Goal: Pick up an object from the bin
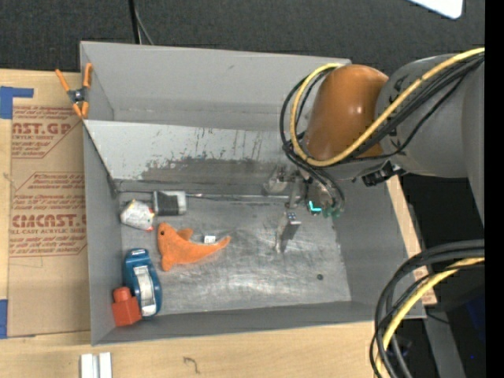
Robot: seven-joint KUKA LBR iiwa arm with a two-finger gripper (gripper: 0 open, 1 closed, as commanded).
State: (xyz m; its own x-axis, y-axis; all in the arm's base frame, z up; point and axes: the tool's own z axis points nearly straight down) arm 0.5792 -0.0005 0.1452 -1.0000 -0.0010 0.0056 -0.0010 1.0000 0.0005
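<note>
One orange wedge (187,247) lies left-right, tip pointing right toward the gripper (287,236); open or closed, cannot tell.

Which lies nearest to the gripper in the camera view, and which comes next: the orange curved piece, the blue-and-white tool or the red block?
From the gripper:
1. orange curved piece, mid-floor, to the gripper's left in the view.
2. blue-and-white tool, lower left.
3. red block, lower-left corner.
</note>
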